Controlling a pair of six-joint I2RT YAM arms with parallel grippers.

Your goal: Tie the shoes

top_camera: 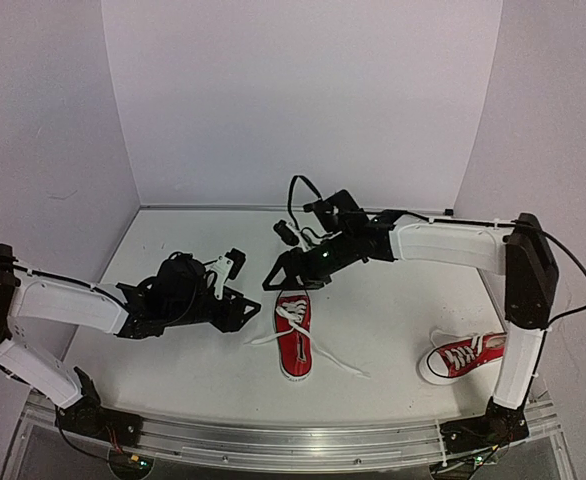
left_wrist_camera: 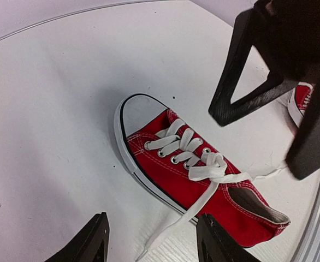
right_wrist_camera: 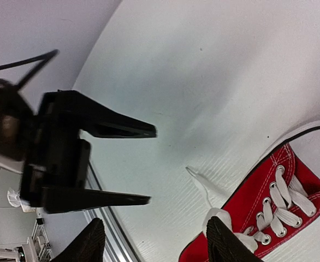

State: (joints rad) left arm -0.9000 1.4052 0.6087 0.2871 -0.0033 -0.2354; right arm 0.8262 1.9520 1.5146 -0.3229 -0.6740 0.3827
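Note:
One red shoe point(top_camera: 295, 350) with a white toe cap lies in the middle of the table, toe toward the back wall. In the left wrist view the shoe point(left_wrist_camera: 203, 191) has its white laces point(left_wrist_camera: 212, 169) crossed once at the top, and the loose ends trail out to both sides. My left gripper point(top_camera: 245, 290) is open and empty just left of the shoe; one lace end point(left_wrist_camera: 165, 234) lies between its fingers. My right gripper point(top_camera: 295, 283) is open and empty above the shoe's toe end. The second red shoe point(top_camera: 463, 357) lies at the near right by the right arm.
The white table point(top_camera: 173, 360) has white walls at the back and sides. A metal rail point(top_camera: 303, 440) runs along the near edge. A black cable point(top_camera: 298, 190) loops above the right wrist. In the right wrist view the left gripper point(right_wrist_camera: 94, 158) is close by, opposite the shoe point(right_wrist_camera: 274, 213).

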